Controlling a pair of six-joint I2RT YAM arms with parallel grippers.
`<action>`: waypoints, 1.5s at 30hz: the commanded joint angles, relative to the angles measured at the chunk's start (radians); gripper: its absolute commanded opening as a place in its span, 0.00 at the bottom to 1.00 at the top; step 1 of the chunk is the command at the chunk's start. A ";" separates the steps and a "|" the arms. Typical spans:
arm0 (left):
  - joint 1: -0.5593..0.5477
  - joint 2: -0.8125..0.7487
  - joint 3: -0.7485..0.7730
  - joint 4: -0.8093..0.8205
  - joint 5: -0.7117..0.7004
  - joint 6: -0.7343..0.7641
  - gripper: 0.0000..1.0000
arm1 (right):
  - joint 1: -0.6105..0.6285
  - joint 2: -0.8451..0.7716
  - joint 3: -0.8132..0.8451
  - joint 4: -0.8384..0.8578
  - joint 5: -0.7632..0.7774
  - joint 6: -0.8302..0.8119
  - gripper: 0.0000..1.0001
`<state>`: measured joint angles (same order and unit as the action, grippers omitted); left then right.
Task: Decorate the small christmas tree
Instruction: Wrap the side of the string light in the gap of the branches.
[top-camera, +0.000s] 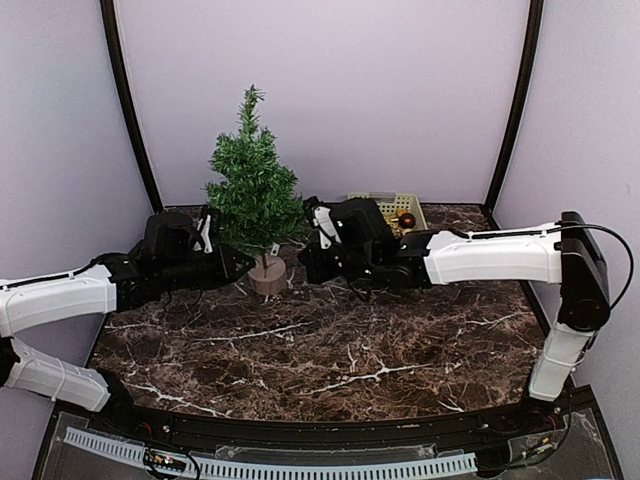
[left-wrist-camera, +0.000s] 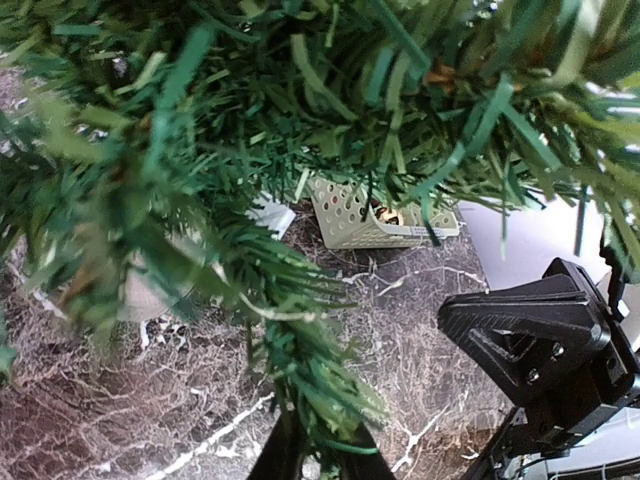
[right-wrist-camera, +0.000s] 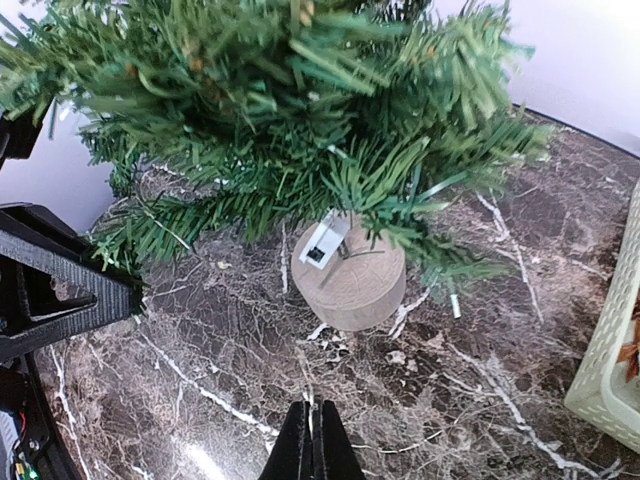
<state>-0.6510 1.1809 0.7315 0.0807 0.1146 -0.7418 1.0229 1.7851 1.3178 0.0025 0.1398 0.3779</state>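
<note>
The small christmas tree (top-camera: 254, 185) stands upright at the back left of the table on its round tan base (top-camera: 267, 276). My left gripper (top-camera: 240, 262) reaches into the tree's lower left side. In the left wrist view its fingers (left-wrist-camera: 275, 458) are closing round the tip of a low green branch (left-wrist-camera: 310, 385). My right gripper (top-camera: 303, 268) hovers just right of the base, shut with nothing in it (right-wrist-camera: 313, 440). It points at the base (right-wrist-camera: 355, 285), where a small white tag (right-wrist-camera: 322, 245) hangs by the trunk.
A pale perforated basket (top-camera: 388, 208) sits behind the right arm at the back and holds a red bauble (top-camera: 407, 220). Its edge shows in the right wrist view (right-wrist-camera: 610, 370). Grey walls close in the back and sides. The table is dark marble (top-camera: 330, 360).
</note>
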 joint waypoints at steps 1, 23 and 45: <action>0.009 -0.058 -0.008 -0.065 -0.052 0.026 0.12 | 0.002 -0.057 0.002 -0.032 0.043 -0.046 0.00; 0.126 -0.145 -0.007 -0.177 -0.007 0.157 0.09 | 0.003 0.028 0.180 -0.123 -0.083 -0.140 0.00; 0.238 -0.106 0.032 -0.196 0.065 0.297 0.10 | -0.033 -0.104 -0.327 0.156 -0.107 0.139 0.90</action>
<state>-0.4217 1.0733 0.7364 -0.1139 0.1631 -0.4587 0.9997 1.6047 1.0061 0.0826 -0.0013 0.4389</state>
